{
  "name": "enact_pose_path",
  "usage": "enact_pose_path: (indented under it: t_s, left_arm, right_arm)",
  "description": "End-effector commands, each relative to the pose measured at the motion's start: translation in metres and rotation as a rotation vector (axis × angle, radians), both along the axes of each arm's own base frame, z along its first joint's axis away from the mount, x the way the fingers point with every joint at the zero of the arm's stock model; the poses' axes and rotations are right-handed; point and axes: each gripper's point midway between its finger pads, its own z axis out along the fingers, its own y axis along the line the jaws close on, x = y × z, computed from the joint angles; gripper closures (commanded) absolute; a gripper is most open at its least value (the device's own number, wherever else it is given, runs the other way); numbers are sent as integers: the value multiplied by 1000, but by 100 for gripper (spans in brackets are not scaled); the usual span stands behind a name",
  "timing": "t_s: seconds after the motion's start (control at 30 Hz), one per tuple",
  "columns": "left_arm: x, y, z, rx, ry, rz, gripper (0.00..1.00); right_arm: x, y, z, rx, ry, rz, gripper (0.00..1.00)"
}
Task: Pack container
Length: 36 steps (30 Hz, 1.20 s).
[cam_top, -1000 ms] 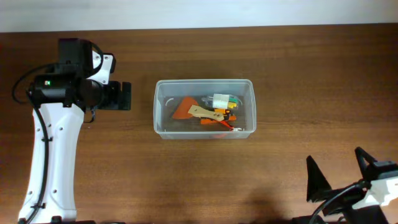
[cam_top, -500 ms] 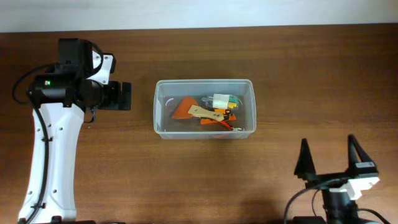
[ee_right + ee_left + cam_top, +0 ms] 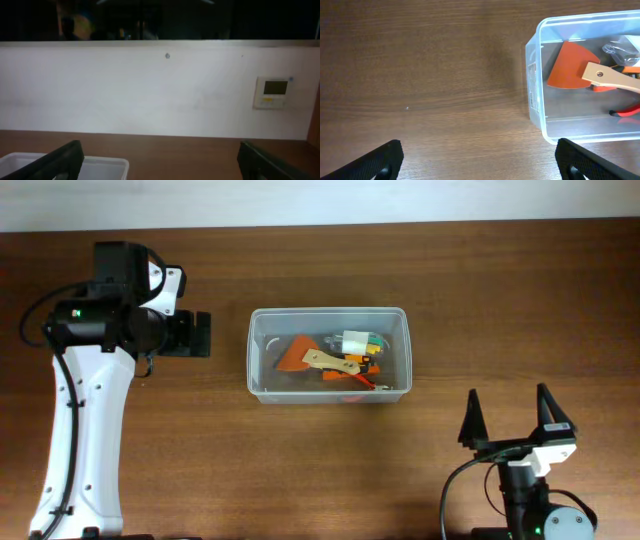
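Note:
The clear plastic container [image 3: 257, 350] sits at the table's middle. It holds an orange scraper with a wooden handle [image 3: 300, 356], a small clear case of yellow-green bits [image 3: 358, 341] and red-handled pliers [image 3: 362, 385]. It also shows in the left wrist view [image 3: 535, 100] and, as a corner, in the right wrist view [image 3: 100, 165]. My left gripper [image 3: 203, 335] is open and empty, just left of the container. My right gripper [image 3: 508, 420] is open and empty at the front right, well short of the container.
A white wall [image 3: 150, 90] with a small thermostat panel [image 3: 272, 92] runs behind the table's far edge. Bare wooden tabletop [image 3: 500, 290] surrounds the container.
My right arm has swung left and forward from the front right corner, its open fingers now pointing toward the table's back. The left arm and the container have not moved.

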Motion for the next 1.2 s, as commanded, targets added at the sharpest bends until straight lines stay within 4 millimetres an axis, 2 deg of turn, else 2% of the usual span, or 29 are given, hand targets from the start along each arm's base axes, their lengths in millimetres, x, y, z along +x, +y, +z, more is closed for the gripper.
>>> enact_pose_path:
  t_s: [0.0,0.37,0.83,1.17]
  left_arm:
    - [2,1,6,4,-17,2,1]
    - [2,1,6,4,-17,2,1]
    - [2,1,6,4,-17,2,1]
    - [2,1,6,4,-17,2,1]
  right_arm:
    - [1,-1,-5,-7,-6,-3,1]
    - [2,0,-2,-9,-44,-1,1]
    - [-6,3,23,-11,-151,11,1]
    - [-2,10,13,-9,-177,42,1]
